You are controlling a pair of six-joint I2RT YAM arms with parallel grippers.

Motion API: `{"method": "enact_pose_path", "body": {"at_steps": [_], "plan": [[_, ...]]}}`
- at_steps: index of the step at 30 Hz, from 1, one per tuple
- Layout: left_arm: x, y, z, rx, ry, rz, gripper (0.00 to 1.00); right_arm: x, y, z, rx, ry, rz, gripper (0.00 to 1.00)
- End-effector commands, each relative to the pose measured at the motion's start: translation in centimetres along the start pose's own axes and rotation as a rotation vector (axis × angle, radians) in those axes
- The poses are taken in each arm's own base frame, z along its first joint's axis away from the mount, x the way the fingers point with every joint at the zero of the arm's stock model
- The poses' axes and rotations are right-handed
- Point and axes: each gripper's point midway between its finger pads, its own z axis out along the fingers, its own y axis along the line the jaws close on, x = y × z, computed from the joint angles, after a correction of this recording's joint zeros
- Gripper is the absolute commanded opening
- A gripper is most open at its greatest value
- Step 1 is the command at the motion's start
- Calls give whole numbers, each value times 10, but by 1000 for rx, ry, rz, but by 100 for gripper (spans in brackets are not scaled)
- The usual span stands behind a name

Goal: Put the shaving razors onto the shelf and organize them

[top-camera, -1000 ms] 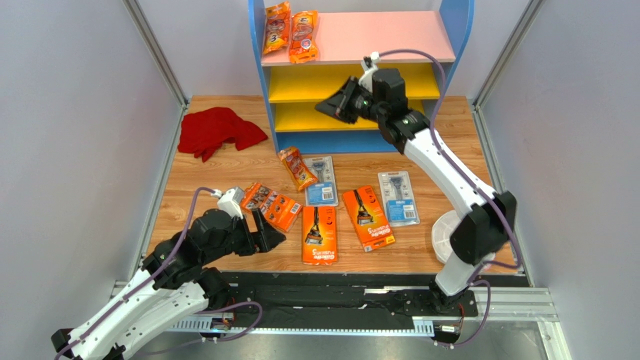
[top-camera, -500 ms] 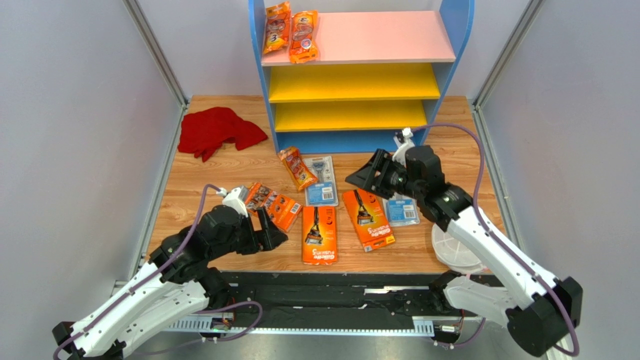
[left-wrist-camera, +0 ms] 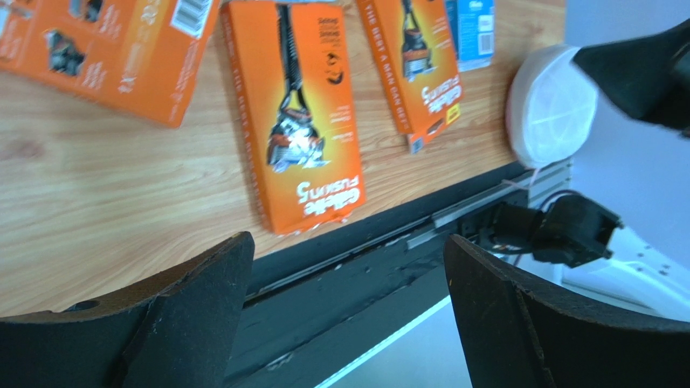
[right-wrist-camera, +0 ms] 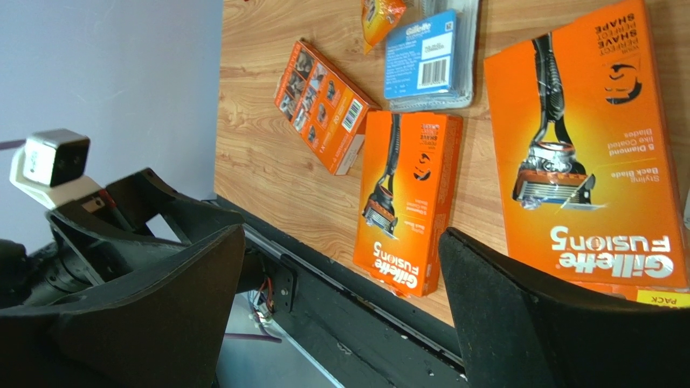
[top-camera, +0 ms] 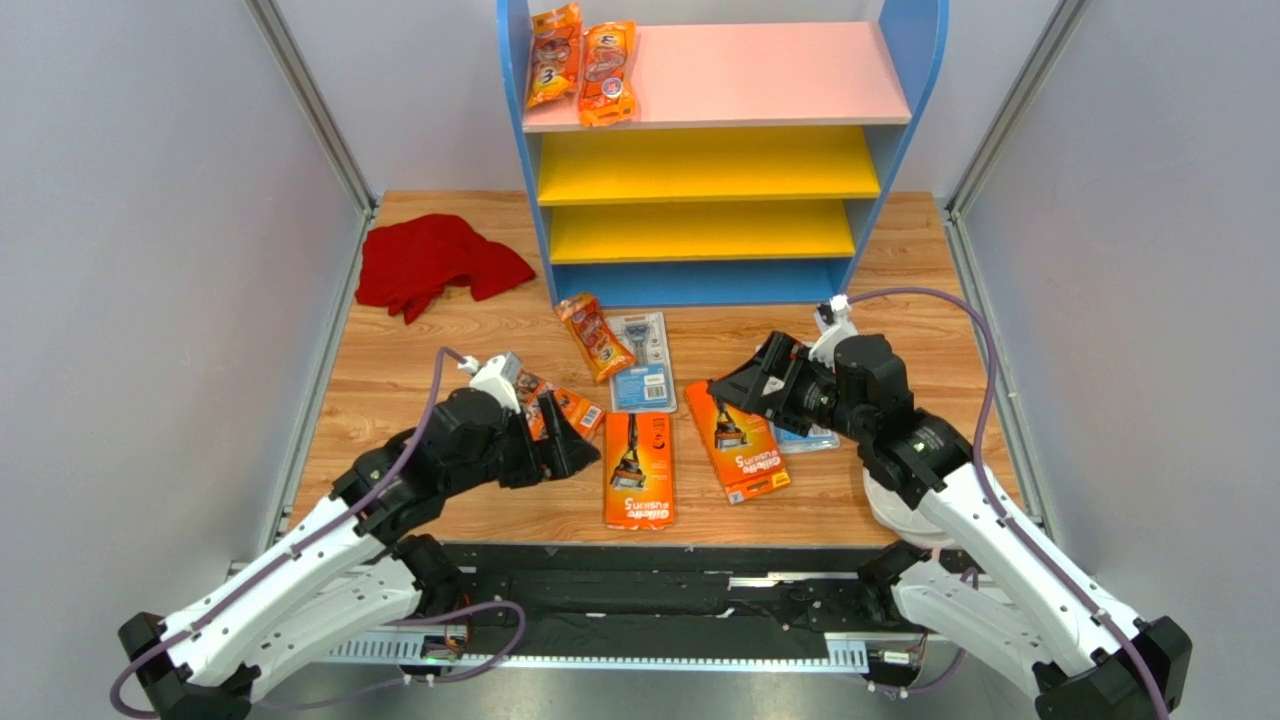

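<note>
The shelf (top-camera: 706, 165) stands at the back, with two orange razor bags (top-camera: 580, 63) on its pink top board. On the table lie an orange bag (top-camera: 595, 336), a grey-blue blister card (top-camera: 642, 363), an orange box (top-camera: 577, 408) and two orange razor cards (top-camera: 639, 468) (top-camera: 736, 438). My left gripper (top-camera: 565, 444) hovers open over the orange box's near end, nothing in it. The right gripper (top-camera: 739, 387) is open and empty above the right card (right-wrist-camera: 583, 153); a second blister card (top-camera: 812, 440) peeks out under it. The left wrist view shows the left card (left-wrist-camera: 304, 113) ahead.
A red cloth (top-camera: 436, 263) lies at the back left of the table. A round white lidded dish (left-wrist-camera: 551, 105) sits near the front right edge, mostly under my right arm. A black rail (top-camera: 676, 578) runs along the table's near edge.
My right arm swung from the front of the shelf's yellow boards down to the table and its jaws opened. My left gripper crept right, over the orange box.
</note>
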Motion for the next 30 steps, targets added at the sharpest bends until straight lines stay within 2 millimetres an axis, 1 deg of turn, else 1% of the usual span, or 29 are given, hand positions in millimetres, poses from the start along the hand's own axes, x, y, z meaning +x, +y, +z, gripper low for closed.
{"method": "enact_pose_path", "body": {"at_steps": [1, 2, 3, 4, 5, 6, 7, 9, 10, 11, 12, 13, 14, 15, 16, 17, 18, 20, 21, 23, 24, 26, 27, 28, 30], "plan": [[-33, -40, 21, 164, -67, -67, 96, 1, -2, -7, -13, -35, 17, 94], [-30, -38, 28, 174, -43, -87, 95, 1, 0, -11, -22, -42, 20, 94], [-33, -37, 34, 180, -44, -101, 95, 4, -2, -12, -16, -37, 24, 94], [-45, -36, 45, 191, -69, -123, 95, 4, -3, -14, -16, -41, 23, 94], [-43, -33, 52, 201, -45, -154, 95, 6, -5, -17, -15, -46, 24, 94], [-48, -32, 57, 210, -51, -172, 94, 7, -7, -19, -9, -47, 25, 94], [-59, -25, 69, 203, -69, -199, 93, 8, -9, -20, -2, -48, 28, 95], [-65, -18, 79, 201, -60, -229, 92, 10, -11, -25, -5, -54, 30, 94], [-77, -8, 90, 186, -77, -251, 92, 12, -13, -26, 0, -51, 34, 94], [-81, -8, 94, 195, -72, -261, 91, 13, -13, -27, -2, -51, 35, 94], [-90, -3, 98, 196, -85, -279, 90, 15, -16, -28, 7, -48, 40, 94], [-97, -2, 108, 214, -89, -281, 88, 16, -15, -31, 2, -52, 41, 94], [-103, -8, 110, 248, -81, -280, 85, 16, -16, -33, 3, -53, 41, 94], [-111, -7, 113, 255, -89, -281, 83, 18, -20, -34, 18, -49, 43, 94], [-110, -1, 123, 234, -61, -294, 82, 17, -19, -37, 14, -58, 42, 94], [-119, -4, 126, 235, -68, -282, 80, 18, -20, -38, 17, -60, 40, 94], [-118, 5, 136, 201, -48, -297, 79, 19, -22, -39, 22, -57, 40, 94], [-125, 4, 143, 201, -43, -296, 77, 20, -24, -41, 26, -62, 44, 95], [-126, 10, 150, 191, -38, -304, 76, 22, -25, -41, 29, -56, 46, 95], [-133, 13, 157, 172, -49, -306, 75, 23, -25, -44, 25, -59, 51, 95], [-132, 20, 164, 154, -37, -317, 75, 25, -26, -44, 29, -54, 54, 95], [-136, 22, 170, 149, -38, -304, 72, 26, -28, -46, 31, -60, 59, 95], [-133, 30, 173, 121, -19, -312, 71, 27, -29, -47, 31, -58, 60, 95], [-134, 35, 174, 100, -26, -307, 72, 28, -30, -48, 29, -60, 60, 95], [-134, 40, 173, 83, -34, -310, 72, 29, -32, -48, 35, -57, 61, 95]]}}
